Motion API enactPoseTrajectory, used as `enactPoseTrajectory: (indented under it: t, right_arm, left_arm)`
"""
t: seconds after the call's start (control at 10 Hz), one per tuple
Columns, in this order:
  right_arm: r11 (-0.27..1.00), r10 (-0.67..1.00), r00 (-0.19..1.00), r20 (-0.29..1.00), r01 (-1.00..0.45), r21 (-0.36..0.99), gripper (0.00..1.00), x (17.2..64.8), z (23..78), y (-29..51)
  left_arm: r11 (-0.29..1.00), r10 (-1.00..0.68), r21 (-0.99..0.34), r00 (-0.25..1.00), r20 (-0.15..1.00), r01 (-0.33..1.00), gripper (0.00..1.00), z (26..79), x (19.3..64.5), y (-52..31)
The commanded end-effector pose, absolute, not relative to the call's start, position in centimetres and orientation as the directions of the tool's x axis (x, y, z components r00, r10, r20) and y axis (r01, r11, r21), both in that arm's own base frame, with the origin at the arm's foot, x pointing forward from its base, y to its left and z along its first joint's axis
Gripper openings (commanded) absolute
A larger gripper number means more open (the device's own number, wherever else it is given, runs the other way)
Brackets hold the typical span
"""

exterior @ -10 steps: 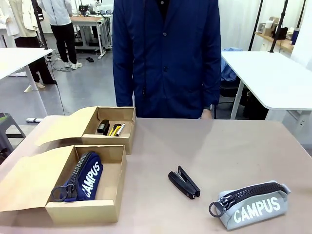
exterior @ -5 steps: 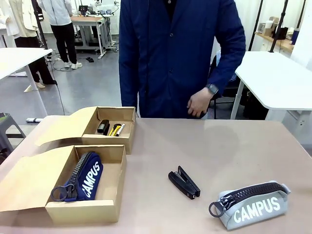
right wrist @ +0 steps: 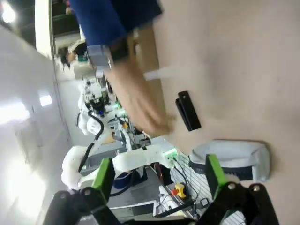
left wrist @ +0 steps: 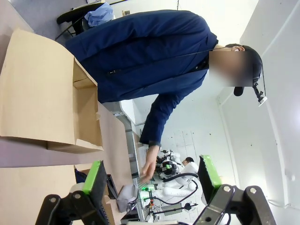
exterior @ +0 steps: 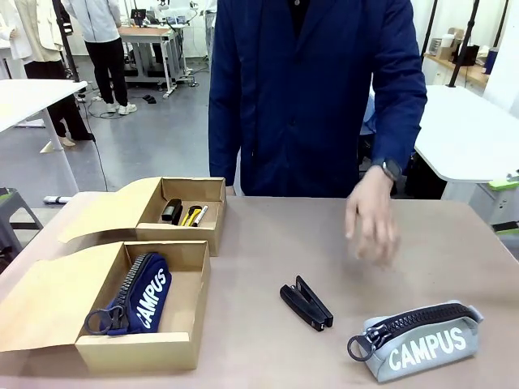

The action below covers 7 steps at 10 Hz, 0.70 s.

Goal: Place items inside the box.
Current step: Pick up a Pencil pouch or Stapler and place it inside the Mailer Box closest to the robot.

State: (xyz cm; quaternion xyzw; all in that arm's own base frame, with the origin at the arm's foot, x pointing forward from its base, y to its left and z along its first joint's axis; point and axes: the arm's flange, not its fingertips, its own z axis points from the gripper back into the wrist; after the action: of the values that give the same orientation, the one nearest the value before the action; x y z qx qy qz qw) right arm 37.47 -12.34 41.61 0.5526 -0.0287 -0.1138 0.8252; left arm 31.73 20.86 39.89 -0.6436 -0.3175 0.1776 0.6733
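– While the person's hand (exterior: 371,215) hangs near the stapler (exterior: 306,303), do you go in?
– Nah, hold off. Left gripper (left wrist: 152,177) and right gripper (right wrist: 158,177) both gape wide, holding nothing. Grey pouch (exterior: 422,340) lies on the table (exterior: 268,235) at your right; grab its middle.

floor (exterior: 154,138): grey | left white table (exterior: 24,97) | right white table (exterior: 462,130) | far workbench (exterior: 150,34)

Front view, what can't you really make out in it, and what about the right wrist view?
Front view: the person's hand is motion-blurred; its fingers cannot be told apart.
Front view: what lies in the far box is small and half hidden by its front wall.
Right wrist view: the grey pouch is blurred, partly behind the right gripper.
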Motion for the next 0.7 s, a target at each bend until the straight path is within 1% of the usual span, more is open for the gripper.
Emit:
enactPoseTrajectory:
  t: [0.0, 0.1, 0.2, 0.3, 0.4, 0.6]
  right_arm:
    - [0.321, -0.315, 0.945, -0.084, 0.190, 0.928, 1.00, 33.7, 39.8, -18.6]
    - [0.279, -0.301, 0.952, -0.049, 0.137, 0.951, 1.00, 32.0, 39.0, -21.0]
    - [0.245, -0.285, 0.957, -0.060, 0.134, 0.960, 1.00, 31.0, 37.8, -22.9]
    - [0.177, -0.209, 0.973, -0.095, 0.133, 0.975, 1.00, 30.9, 36.1, -24.3]
    - [0.093, -0.145, 0.986, -0.086, 0.100, 0.991, 1.00, 31.2, 35.0, -24.9]
    - [0.100, -0.111, 0.985, -0.129, 0.140, 0.985, 1.00, 32.2, 34.0, -24.3]
  left_arm:
    - [0.113, 0.639, -0.976, 0.738, 0.215, 0.187, 1.00, 40.0, 31.4, 20.7]
    - [0.113, 0.639, -0.976, 0.738, 0.215, 0.187, 1.00, 40.0, 31.4, 20.7]
    - [0.113, 0.639, -0.976, 0.738, 0.215, 0.187, 1.00, 40.0, 31.4, 20.7]
    - [0.113, 0.639, -0.976, 0.738, 0.215, 0.187, 1.00, 40.0, 31.4, 20.7]
    - [0.113, 0.639, -0.976, 0.738, 0.215, 0.187, 1.00, 40.0, 31.4, 20.7]
    - [0.113, 0.639, -0.976, 0.738, 0.215, 0.187, 1.00, 40.0, 31.4, 20.7]
